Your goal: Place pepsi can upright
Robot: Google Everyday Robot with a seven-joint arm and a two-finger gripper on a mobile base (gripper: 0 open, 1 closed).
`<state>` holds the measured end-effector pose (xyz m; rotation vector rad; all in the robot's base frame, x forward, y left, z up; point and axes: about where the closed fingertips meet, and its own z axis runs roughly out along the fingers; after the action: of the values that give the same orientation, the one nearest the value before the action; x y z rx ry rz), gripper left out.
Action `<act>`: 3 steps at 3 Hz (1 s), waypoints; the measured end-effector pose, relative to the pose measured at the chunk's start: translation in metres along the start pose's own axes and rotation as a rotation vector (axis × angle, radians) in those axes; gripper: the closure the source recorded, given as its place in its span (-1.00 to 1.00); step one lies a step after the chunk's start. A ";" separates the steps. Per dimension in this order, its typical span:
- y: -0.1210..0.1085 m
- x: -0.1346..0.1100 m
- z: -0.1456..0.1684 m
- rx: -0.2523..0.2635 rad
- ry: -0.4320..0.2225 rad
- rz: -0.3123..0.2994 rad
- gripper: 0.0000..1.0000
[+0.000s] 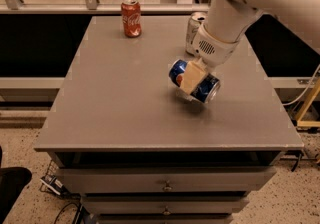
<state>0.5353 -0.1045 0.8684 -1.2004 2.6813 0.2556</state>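
The blue pepsi can (202, 86) lies on its side in my gripper (192, 81), lifted a little above the grey table top (125, 93) near the middle right. My gripper is shut on the pepsi can, with one cream finger (189, 77) across its middle. The can's silver end points to the lower right. The white arm reaches in from the upper right.
A red cola can (131, 17) stands upright at the back of the table. A white-and-green can (194, 31) stands upright at the back right, partly behind my arm. Drawers sit under the table's front edge. A yellow stand is on the right.
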 end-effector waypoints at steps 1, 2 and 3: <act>-0.009 0.002 -0.007 -0.186 -0.127 -0.060 1.00; -0.007 0.001 -0.007 -0.415 -0.266 -0.128 1.00; 0.005 0.005 -0.032 -0.534 -0.440 -0.173 1.00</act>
<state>0.5249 -0.1128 0.8979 -1.3029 2.1698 1.1161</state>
